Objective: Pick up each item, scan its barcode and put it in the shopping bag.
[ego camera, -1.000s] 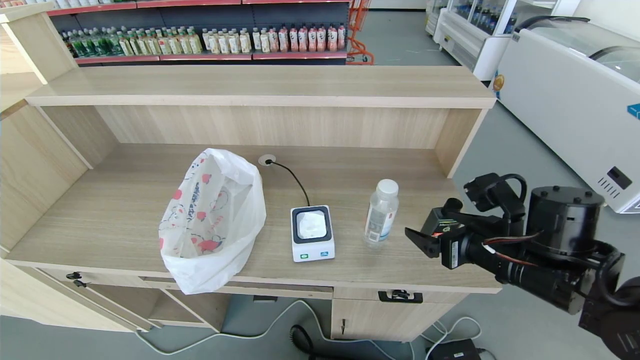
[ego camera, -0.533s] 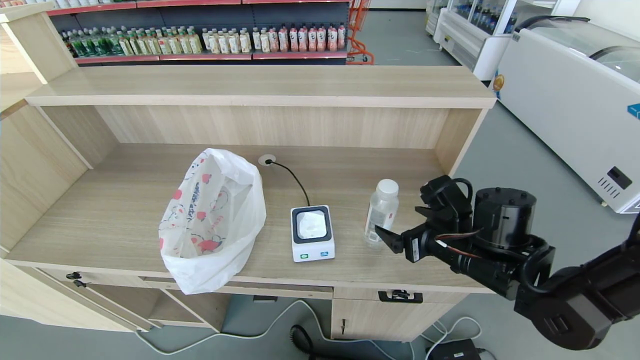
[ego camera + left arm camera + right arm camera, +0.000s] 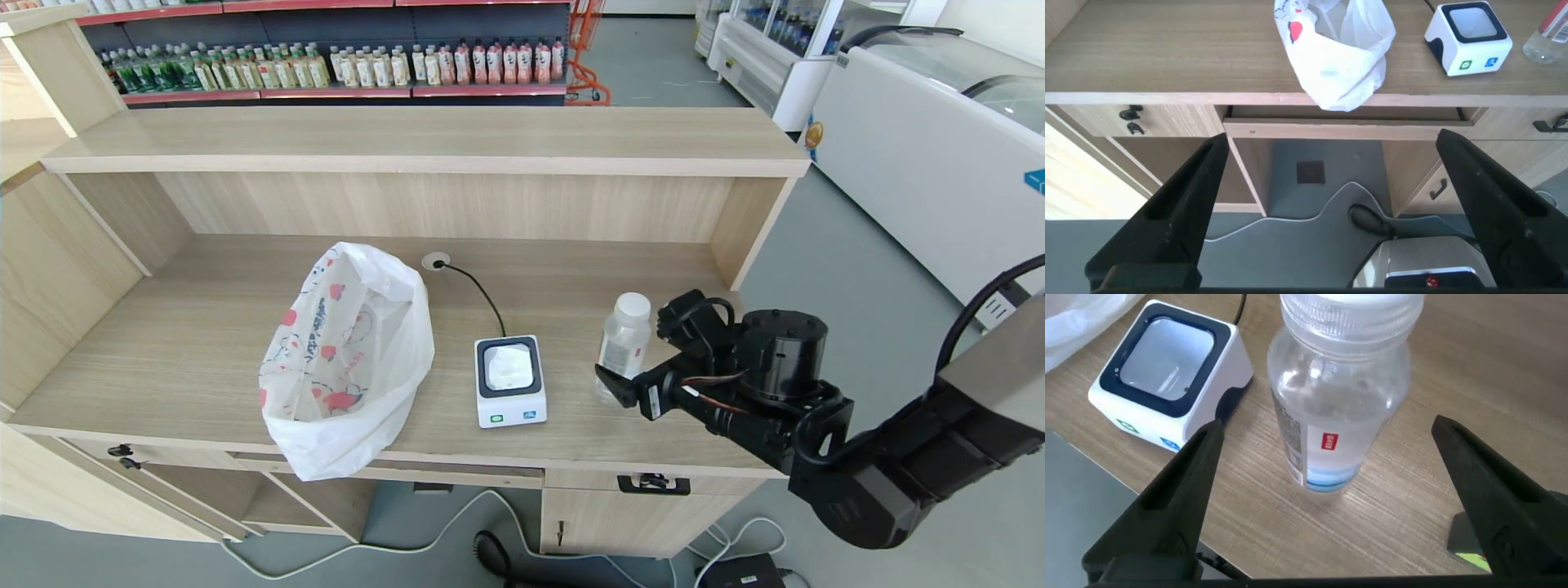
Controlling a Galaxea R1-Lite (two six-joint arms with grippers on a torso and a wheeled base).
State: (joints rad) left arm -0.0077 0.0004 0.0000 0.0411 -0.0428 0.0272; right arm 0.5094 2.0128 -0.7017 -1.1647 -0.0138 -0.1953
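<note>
A clear plastic water bottle (image 3: pixel 624 347) with a white cap stands upright on the wooden counter (image 3: pixel 204 327), right of the white barcode scanner (image 3: pixel 509 380). In the right wrist view the bottle (image 3: pixel 1333 400) stands between the open fingers, untouched, with the scanner (image 3: pixel 1167 371) beside it. My right gripper (image 3: pixel 645 359) is open, level with the bottle and just right of it. The white shopping bag (image 3: pixel 347 355) with red print stands open at the counter's left. My left gripper (image 3: pixel 1331 212) is open, held in front of the counter, higher than its top.
The scanner's black cable (image 3: pixel 478 294) runs back to a hole in the counter. A raised wooden shelf (image 3: pixel 424 139) walls the counter's back and sides. Drawers and cables (image 3: pixel 1315 208) lie under the front edge.
My right arm has moved left toward the bottle, bringing the open gripper down beside it. Bottle, scanner and bag have not moved.
</note>
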